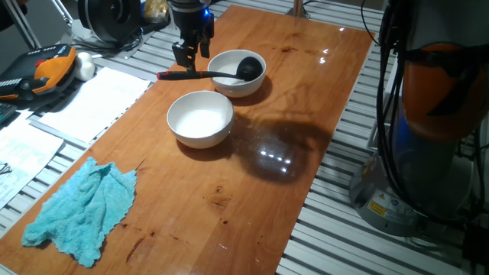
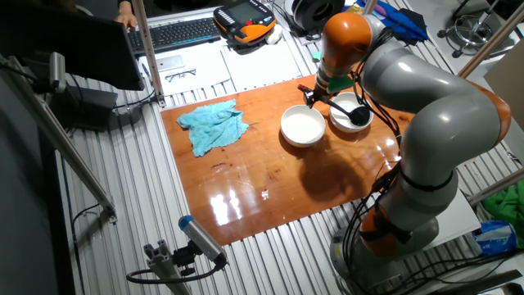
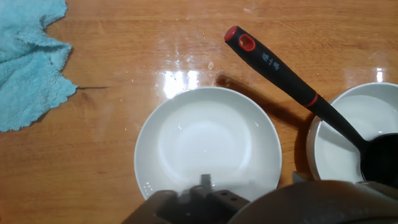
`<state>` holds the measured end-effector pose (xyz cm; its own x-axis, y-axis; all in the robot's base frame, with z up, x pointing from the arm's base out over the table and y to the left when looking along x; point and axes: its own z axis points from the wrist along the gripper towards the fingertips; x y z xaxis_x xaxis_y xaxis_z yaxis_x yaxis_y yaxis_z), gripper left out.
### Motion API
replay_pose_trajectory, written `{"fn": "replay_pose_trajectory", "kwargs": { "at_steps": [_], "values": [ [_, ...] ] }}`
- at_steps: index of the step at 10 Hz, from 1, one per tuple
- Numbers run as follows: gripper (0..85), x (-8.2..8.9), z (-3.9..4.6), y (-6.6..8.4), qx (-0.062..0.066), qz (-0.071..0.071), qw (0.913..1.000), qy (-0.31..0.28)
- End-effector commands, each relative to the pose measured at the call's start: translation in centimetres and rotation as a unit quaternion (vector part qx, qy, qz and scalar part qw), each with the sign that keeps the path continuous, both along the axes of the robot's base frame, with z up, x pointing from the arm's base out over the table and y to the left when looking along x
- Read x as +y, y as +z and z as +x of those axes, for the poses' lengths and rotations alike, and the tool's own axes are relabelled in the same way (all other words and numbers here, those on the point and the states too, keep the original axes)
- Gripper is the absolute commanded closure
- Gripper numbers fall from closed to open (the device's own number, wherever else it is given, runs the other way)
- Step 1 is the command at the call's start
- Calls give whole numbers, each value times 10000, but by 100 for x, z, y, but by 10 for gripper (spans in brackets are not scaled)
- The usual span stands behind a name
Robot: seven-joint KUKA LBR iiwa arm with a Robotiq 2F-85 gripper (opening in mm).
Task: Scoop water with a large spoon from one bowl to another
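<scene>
1. The robot arm [image 2: 426,123], grey with orange joints, bends over the far side of the tabletop [image 1: 306,114], a glossy reddish-brown wooden board lying on a ribbed metal bench [image 1: 359,237].
2. A crumpled turquoise cloth [image 1: 80,206] lies on the tabletop near its corner, well apart from both bowls.
3. Two white bowls stand near each other around the middle of the board. The nearer bowl [image 1: 200,118] in the one fixed view holds nothing that can be seen apart from a faint sheen; the water cannot be told from the white inside in either bowl.
4. The other bowl [image 1: 237,72] holds the large spoon [image 1: 221,74]: its deep black head sits inside the bowl against the far wall, and the long thin handle leans over the rim and sticks out well past the bowl, with its red end hanging free above the wood. In the hand view the handle runs on a slant, with a red band partway along and a hole in the red tip.
5. The gripper [image 1: 191,53] hangs above the spoon's handle, just beside the bowl with the spoon. Its dark fingers [image 1: 182,52] point downward and appear not to touch the handle. They are spread apart; the hand view shows only the dark body of the hand along its lower edge.
6. Papers [image 1: 92,107] and an orange-and-black handheld controller [image 1: 46,69] lie on the bench beside the board.
</scene>
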<state>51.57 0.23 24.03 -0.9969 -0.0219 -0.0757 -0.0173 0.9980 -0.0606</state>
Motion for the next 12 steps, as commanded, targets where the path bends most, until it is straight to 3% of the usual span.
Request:
{"fn": "replay_pose_trajectory", "kwargs": {
  "at_steps": [1, 4, 9, 12],
  "values": [
    [850, 1, 2, -1, -2, 22, 10000, 0],
    [850, 9, 19, -22, 15, 97, 9999, 22],
    [850, 5, 47, -51, 29, 107, 9999, -17],
    [850, -7, 61, -61, 124, 90, 9996, -244]
  ]
}}
